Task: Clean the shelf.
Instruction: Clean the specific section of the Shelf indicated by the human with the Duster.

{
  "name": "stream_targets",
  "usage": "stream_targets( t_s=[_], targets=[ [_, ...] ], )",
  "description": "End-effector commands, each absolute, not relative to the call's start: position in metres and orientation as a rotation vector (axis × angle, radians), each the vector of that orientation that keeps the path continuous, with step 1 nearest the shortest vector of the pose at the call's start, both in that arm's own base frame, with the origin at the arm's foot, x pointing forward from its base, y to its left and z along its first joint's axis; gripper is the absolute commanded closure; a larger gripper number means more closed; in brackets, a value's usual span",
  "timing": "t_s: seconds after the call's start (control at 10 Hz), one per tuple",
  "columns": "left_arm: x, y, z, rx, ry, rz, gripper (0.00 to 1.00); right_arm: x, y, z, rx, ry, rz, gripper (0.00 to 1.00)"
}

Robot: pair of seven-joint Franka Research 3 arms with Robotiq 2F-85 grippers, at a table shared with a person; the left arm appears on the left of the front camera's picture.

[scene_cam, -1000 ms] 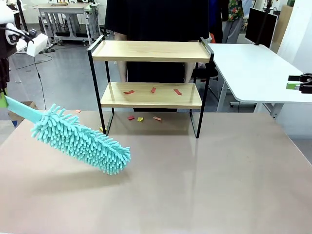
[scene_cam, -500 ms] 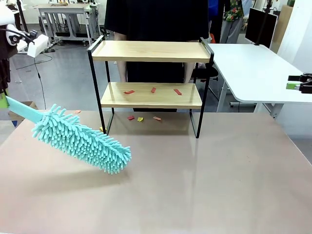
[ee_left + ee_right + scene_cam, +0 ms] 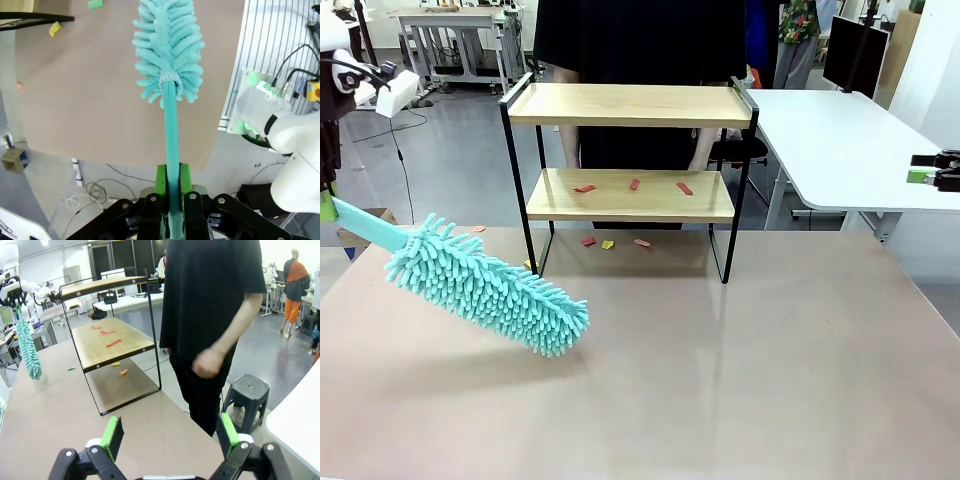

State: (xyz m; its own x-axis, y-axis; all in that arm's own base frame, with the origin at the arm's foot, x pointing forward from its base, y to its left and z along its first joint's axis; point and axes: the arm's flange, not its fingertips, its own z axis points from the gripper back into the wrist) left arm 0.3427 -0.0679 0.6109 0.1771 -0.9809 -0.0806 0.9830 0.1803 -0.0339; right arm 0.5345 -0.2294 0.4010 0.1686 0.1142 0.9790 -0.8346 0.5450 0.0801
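The shelf [image 3: 630,104] stands at the table's far side, two light boards in a black frame. Three red scraps [image 3: 635,185] lie on its lower board [image 3: 620,204], and a few more scraps [image 3: 608,244] lie on the table beneath it. My left gripper [image 3: 172,181] is shut on the handle of a teal fluffy duster [image 3: 485,285]. The duster's head hangs low over the table, left of the shelf and apart from it. My right gripper [image 3: 170,436] is open and holds nothing, off the table's right side. It faces the shelf [image 3: 112,342] end-on.
A person in black [image 3: 215,310] stands behind the shelf, one hand [image 3: 207,363] loosely closed. A white side table [image 3: 845,150] is at the right. A grey stool [image 3: 247,389] stands on the floor. A yellow scrap [image 3: 55,29] lies by the shelf leg.
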Motion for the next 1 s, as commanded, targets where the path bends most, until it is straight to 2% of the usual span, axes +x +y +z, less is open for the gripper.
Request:
stream_targets(
  t_s=[0.0,0.9],
  targets=[
    [0.3427,-0.0674,0.6152,0.025,0.096,-1.388,0.87,0.5352,-0.2268,0.4043,0.736,-1.223,0.775,0.0],
    [0.3427,-0.0674,0.6152,0.025,0.096,-1.388,0.87,0.5352,-0.2268,0.4043,0.736,-1.223,0.775,0.0]
  ],
)
